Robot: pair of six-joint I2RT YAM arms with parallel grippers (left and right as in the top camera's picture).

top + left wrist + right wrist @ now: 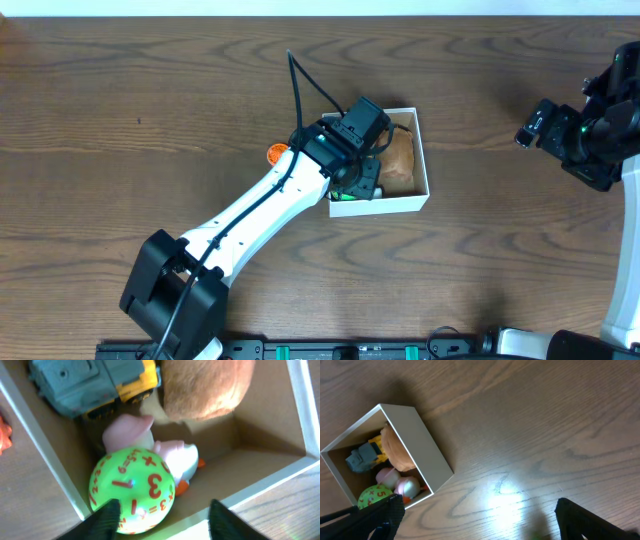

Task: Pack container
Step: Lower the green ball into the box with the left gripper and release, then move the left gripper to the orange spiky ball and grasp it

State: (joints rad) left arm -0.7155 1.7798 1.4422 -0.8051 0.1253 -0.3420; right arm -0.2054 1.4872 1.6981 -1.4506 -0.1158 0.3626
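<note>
Container (390,207) sits mid-desk. The left claw (164,509) hangs right over its end toward the desk's near-left corner, half open and empty, green ball (132,491) straight below. Right claw (479,509), wide open, is way off by the right edge, so left's nearer.

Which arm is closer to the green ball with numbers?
Left. The left gripper hovers just over the green ball inside the container; the right gripper sits far away.
</note>
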